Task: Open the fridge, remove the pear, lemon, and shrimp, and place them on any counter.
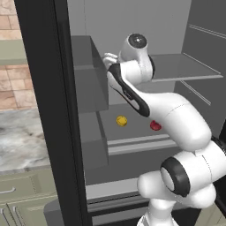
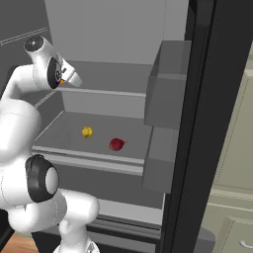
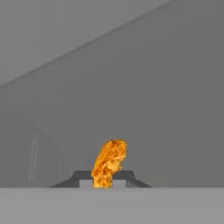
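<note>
Close-up, shrimp [image 3: 108,163] pinched in tool [image 3: 103,180]

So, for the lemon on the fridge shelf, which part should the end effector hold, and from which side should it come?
Grip the lemon across its round middle, coming in from the open front of the fridge and slightly above. It sits alone on the flat lower shelf, apart from the pear, so both sides look free. The shelf above probably leaves little room for a straight vertical approach.

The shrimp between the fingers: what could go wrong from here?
The shrimp sticks out far past the fingers, so it may slip during withdrawal. The arm reaches deep inside the fridge; pulling back, it could strike the door bins. The lemon and pear remain on the shelf.
</note>
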You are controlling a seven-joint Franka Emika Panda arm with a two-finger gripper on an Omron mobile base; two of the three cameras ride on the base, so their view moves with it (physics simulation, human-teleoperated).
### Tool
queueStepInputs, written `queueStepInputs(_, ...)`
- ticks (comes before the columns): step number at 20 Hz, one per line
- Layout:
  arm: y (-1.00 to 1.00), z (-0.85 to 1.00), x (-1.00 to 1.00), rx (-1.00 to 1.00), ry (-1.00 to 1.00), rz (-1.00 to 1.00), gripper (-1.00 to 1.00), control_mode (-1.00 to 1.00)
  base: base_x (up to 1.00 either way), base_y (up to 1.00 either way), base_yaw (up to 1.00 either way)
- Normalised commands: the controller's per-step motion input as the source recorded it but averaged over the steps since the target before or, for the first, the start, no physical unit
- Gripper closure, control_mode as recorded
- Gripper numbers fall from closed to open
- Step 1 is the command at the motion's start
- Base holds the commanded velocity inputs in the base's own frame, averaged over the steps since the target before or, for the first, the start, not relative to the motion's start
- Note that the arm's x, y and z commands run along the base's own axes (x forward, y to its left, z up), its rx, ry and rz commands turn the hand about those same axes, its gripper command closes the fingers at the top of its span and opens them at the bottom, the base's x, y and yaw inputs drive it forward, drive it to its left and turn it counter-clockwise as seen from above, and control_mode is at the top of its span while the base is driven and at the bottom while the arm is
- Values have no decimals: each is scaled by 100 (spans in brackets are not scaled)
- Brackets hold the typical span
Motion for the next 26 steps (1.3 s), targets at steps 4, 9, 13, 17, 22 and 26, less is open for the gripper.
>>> queueStepInputs(4,-20,16,-11,15,22,2,100,-100,0,0,0)
queueStepInputs(9,-22,100,-27,7,43,0,100,-100,0,0,0)
queueStepInputs(13,-25,84,-65,2,49,0,100,-100,0,0,0)
queueStepInputs(17,-7,49,-95,0,21,0,100,-100,0,0,0)
queueStepInputs(22,0,-75,-100,-3,-3,0,100,-100,0,0,0)
queueStepInputs(26,0,-100,-100,0,-8,-1,100,-100,0,0,0)
